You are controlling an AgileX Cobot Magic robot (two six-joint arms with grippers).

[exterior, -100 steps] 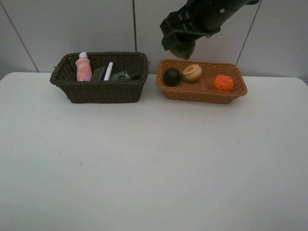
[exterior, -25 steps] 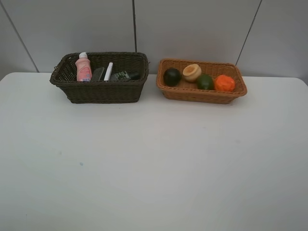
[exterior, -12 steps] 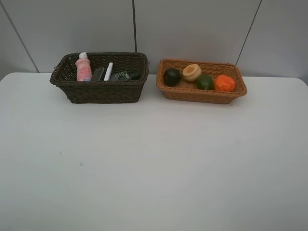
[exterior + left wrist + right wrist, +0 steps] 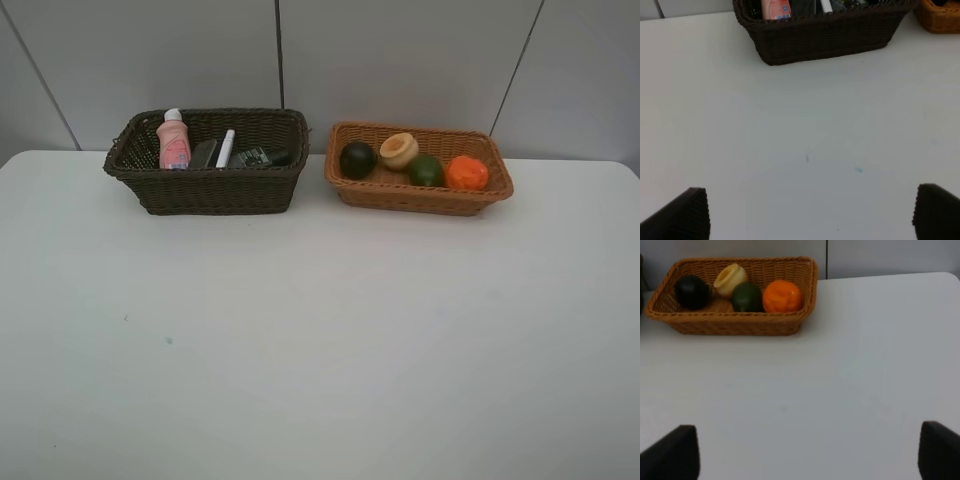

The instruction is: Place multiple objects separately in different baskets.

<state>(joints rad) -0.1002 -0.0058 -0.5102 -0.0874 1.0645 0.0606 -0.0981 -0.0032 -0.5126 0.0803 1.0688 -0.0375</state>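
Wicker dark basket [image 4: 208,189] holds pink bottle [image 4: 173,141], marker [image 4: 226,148]; tan basket [image 4: 418,194] holds orange [image 4: 466,173], peach [image 4: 399,150]; likely light, fruit round, slippery, grip across middle; left gripper [image 4: 810,212], right gripper [image 4: 810,450] wide, empty, over bare table [image 4: 320,340].

A white table [image 4: 320,330] carries two woven baskets near its far edge, side by side and slightly apart. The dark brown basket [image 4: 207,185] stands on the left, and the light orange basket [image 4: 418,195] stands on the right. A few tiny specks [image 4: 168,340] mark the table surface.
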